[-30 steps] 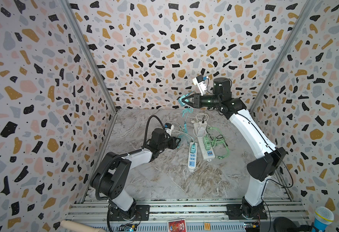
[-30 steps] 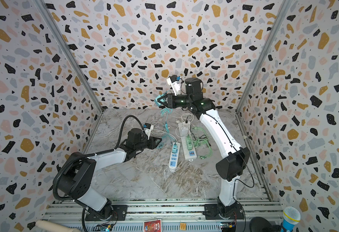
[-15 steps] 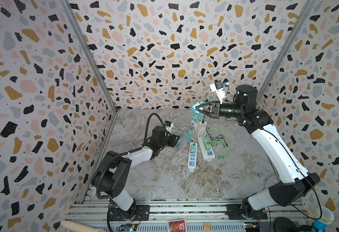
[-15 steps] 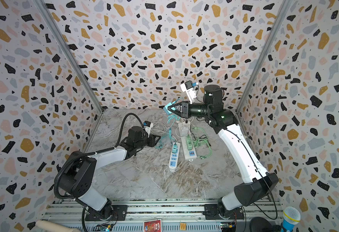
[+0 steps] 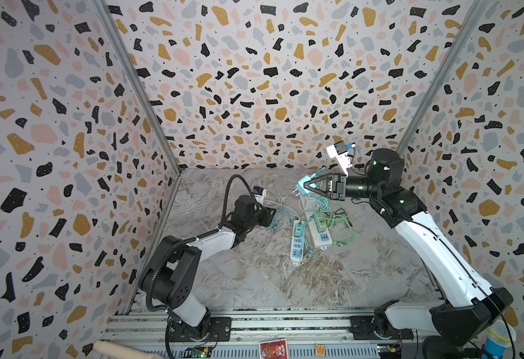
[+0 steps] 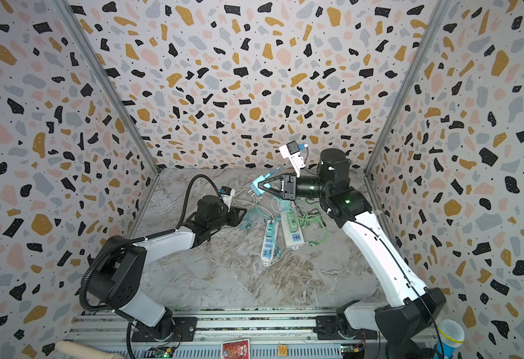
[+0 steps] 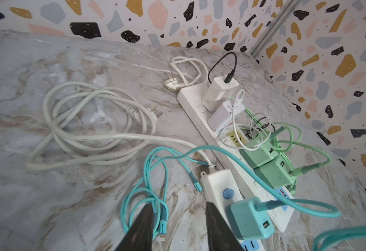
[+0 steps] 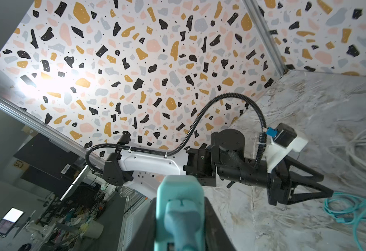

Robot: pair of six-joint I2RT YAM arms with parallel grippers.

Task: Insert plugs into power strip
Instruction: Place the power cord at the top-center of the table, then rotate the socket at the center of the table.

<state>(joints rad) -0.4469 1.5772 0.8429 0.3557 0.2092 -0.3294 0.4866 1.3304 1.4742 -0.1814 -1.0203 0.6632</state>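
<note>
Right wrist view: the right gripper [image 8: 181, 217] pinches a teal plug [image 8: 181, 191]. It has swung back above the strips [image 5: 297, 251] at mid tabletop [image 5: 248, 289], so plugging likely comes next. Left gripper [image 7: 178, 205] is half open, empty.

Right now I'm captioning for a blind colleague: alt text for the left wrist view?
The left gripper, open and empty, hovers beside a teal plug seated in a short power strip. Beyond, a longer strip holds two green plugs and two white chargers.
</note>
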